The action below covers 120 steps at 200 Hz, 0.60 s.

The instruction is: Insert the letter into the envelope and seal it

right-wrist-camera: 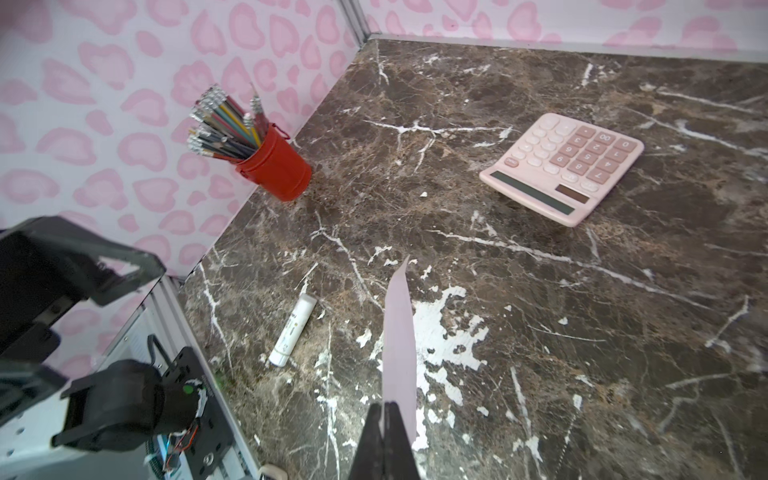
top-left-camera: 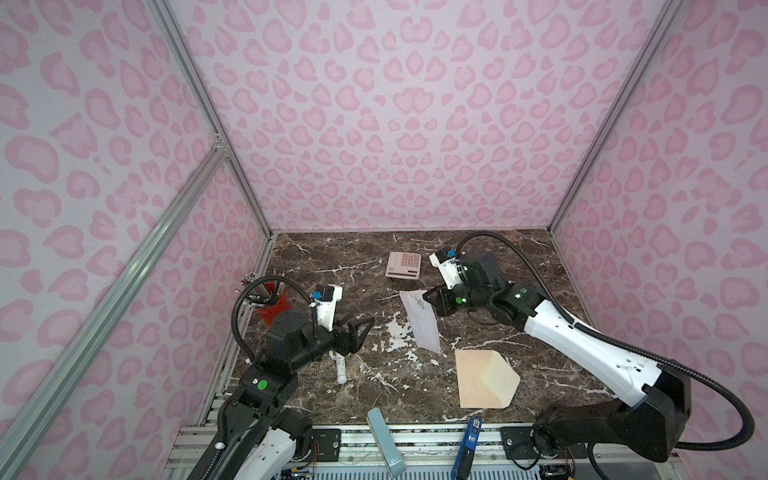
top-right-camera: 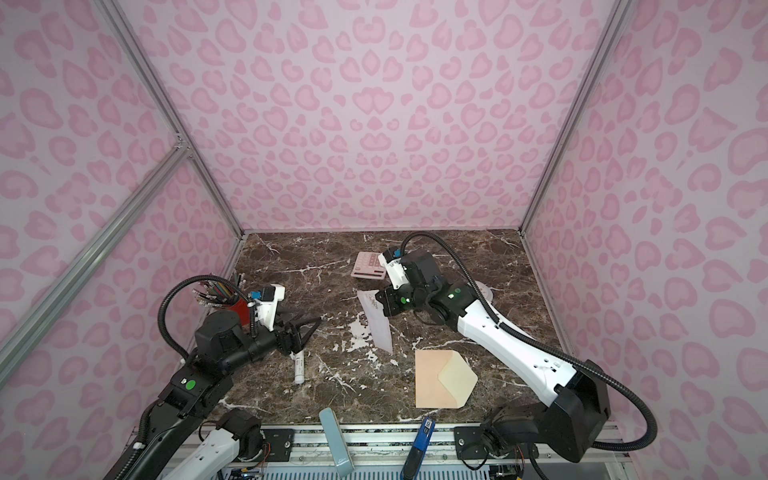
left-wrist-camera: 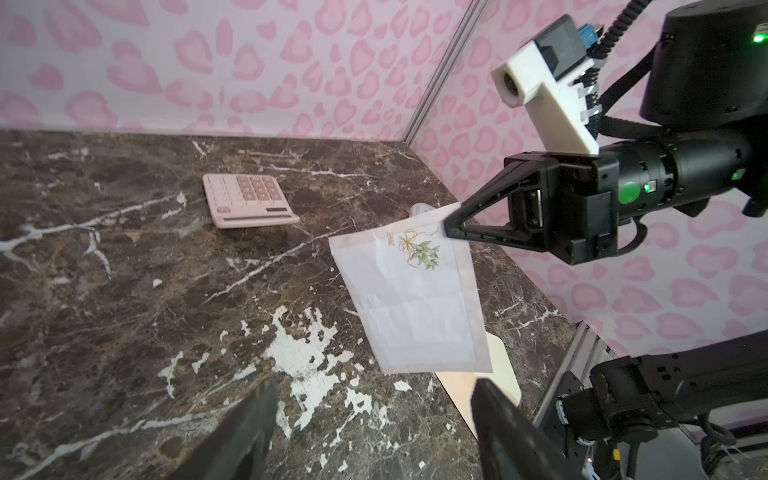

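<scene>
Pinching letter (top-left-camera: 419, 322) by motif corner w/ right end effector (top-left-camera: 427, 296), mid-frame, sheet hanging. Noted left end effector (top-left-camera: 365, 324) spread, empty, ctr-left. Noted envelope (top-left-camera: 478, 380) flat on surface (top-left-camera: 332, 257), flap open, lower ctr-right.

White letter (top-left-camera: 420, 322) hangs tilted from its motif corner; peach envelope (top-left-camera: 478, 382) lies flat nearby, flap open.

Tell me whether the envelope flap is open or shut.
Open: the envelope lies flat with its pointed flap spread out, pale inner side up.
</scene>
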Motion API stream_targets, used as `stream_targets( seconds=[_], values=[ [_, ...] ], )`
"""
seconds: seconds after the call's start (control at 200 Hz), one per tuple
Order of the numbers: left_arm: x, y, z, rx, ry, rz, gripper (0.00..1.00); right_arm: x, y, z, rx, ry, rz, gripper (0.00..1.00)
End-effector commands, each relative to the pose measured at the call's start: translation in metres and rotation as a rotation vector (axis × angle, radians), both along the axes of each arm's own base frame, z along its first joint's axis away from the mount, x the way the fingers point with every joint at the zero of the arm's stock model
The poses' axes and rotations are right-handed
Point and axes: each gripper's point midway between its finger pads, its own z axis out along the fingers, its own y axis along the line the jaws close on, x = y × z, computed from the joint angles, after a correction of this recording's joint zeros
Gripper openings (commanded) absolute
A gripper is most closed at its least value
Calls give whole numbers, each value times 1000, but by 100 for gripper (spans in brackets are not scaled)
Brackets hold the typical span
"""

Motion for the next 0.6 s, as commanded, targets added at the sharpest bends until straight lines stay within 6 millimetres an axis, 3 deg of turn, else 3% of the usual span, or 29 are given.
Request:
stream_targets(
  seconds=[0.0, 0.32, 0.595],
  values=[
    [-11, -6, 25, -10, -162, -71, 80, -24, -7, -2, -62, -52, 107, 0],
    [-32, -18, 39, 16, -295, -185, 88, -67, -11, 23, -32, -290, 267, 0],
    [-39, -42, 28, 68, -323, -290, 87, -93, -8, 25, -37, -336, 400, 0]
  ],
)
